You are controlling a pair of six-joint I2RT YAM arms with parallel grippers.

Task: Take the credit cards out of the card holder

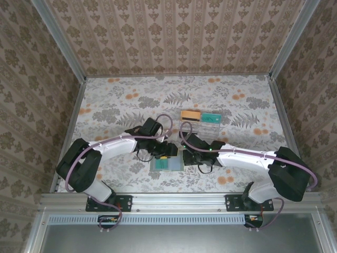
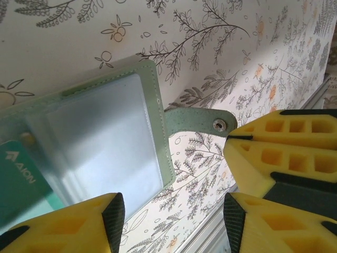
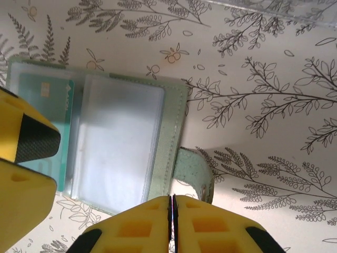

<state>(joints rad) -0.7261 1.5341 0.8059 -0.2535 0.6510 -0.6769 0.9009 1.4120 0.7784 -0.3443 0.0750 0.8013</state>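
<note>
Card holder (image 3: 126, 142) is laid open on tabletop (image 3: 263, 79); teal credit card (image 3: 45, 121) is sleeved inside. Thin, stiff, slick: should be pinched at its short edge. Left gripper (image 2: 172, 206) jaws parted, right gripper (image 3: 172, 203) jaws closed.

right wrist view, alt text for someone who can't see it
An open grey-green card holder lies on a leaf-patterned tablecloth, a teal-green card showing in its left pocket and its strap curling out at lower right. The right gripper sits at the bottom edge, yellow jaws pressed together; another yellow finger enters from the left.
</note>
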